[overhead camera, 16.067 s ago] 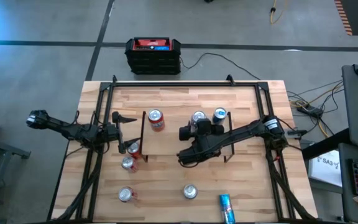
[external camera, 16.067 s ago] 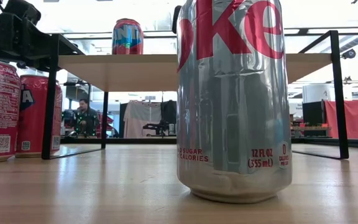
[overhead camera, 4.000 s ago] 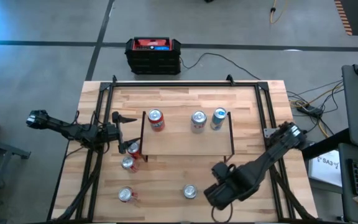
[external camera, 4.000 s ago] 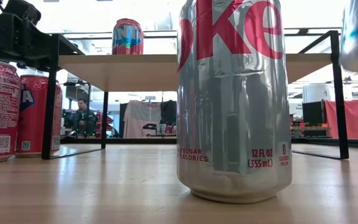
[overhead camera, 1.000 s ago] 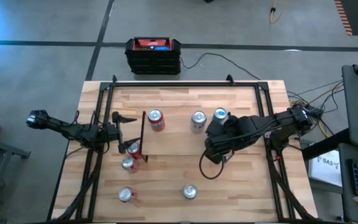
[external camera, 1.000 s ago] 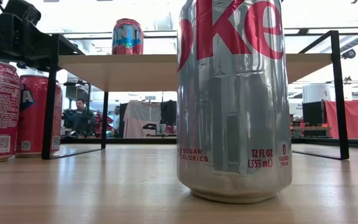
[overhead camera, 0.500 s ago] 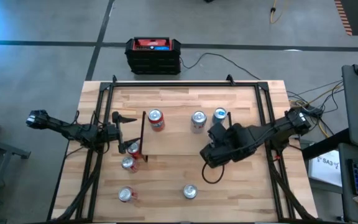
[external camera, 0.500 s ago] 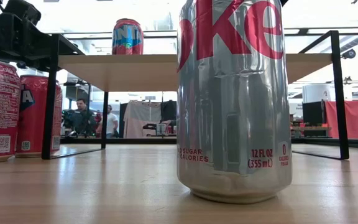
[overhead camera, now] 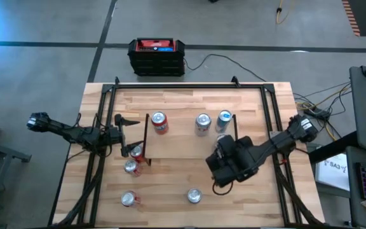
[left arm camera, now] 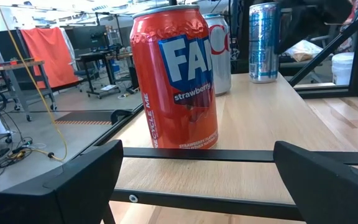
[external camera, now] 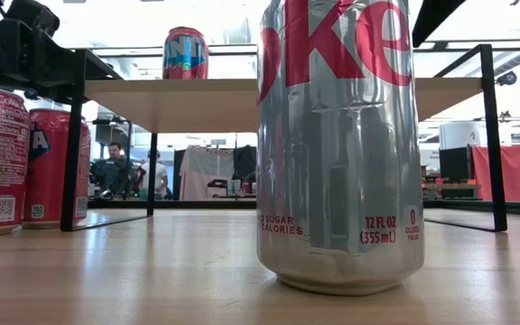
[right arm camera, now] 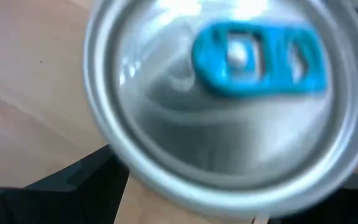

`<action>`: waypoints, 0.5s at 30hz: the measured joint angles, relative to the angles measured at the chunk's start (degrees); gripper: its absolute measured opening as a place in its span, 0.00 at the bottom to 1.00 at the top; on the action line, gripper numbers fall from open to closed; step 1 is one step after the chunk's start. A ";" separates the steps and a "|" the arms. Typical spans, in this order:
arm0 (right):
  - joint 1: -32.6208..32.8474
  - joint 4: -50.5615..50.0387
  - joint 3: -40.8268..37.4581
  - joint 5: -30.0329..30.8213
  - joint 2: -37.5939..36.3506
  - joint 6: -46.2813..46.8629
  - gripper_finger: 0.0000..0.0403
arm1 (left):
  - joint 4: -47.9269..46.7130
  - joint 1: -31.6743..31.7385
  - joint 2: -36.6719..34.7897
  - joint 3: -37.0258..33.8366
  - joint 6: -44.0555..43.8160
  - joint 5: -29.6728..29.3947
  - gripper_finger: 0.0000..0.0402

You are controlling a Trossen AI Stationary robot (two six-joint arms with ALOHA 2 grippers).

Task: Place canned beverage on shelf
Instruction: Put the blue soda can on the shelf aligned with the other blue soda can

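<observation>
The shelf [overhead camera: 183,145] stands mid-table and bears a red Fanta can [overhead camera: 158,121], a silver can [overhead camera: 202,122] and a blue-silver can [overhead camera: 224,117]. My right gripper [overhead camera: 226,165] hovers over the shelf's near right corner, shut on a silver can with a blue tab [right arm camera: 229,93], whose top fills the right wrist view. My left gripper [left arm camera: 197,186] stands open and level at the shelf's left end, facing the Fanta can [left arm camera: 176,78] and touching nothing. My right gripper has the blue-tabbed can between its two fingers [right arm camera: 73,180], one on each side of the can's body below the top rim [right arm camera: 123,162]. The can's top faces back toward the wrist. The wide top hides the contact and the can's lower end.
On the table stand a Diet Coke can [external camera: 337,144] near the front edge, also seen as a silver can top [overhead camera: 194,196], and red cans [overhead camera: 131,166] [overhead camera: 128,198] [overhead camera: 136,151] at the left. Black rails [overhead camera: 269,108] frame the table. A black-and-red box [overhead camera: 157,56] sits behind it.
My right gripper has carried the can toward the table's near edge, from over the shelf's right end to its near right corner. Its wrist has rolled as it went. A dark part of that arm now shows at the low view's top right.
</observation>
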 joint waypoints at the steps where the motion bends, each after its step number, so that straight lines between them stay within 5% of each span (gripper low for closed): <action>1: 0.57 0.00 -0.72 1.06 0.00 1.38 0.78 | 0.00 0.01 0.00 0.00 0.00 0.00 1.00; 15: 7.92 1.49 -7.58 15.63 0.00 13.57 0.78 | 0.00 0.01 0.00 0.00 0.00 0.00 1.00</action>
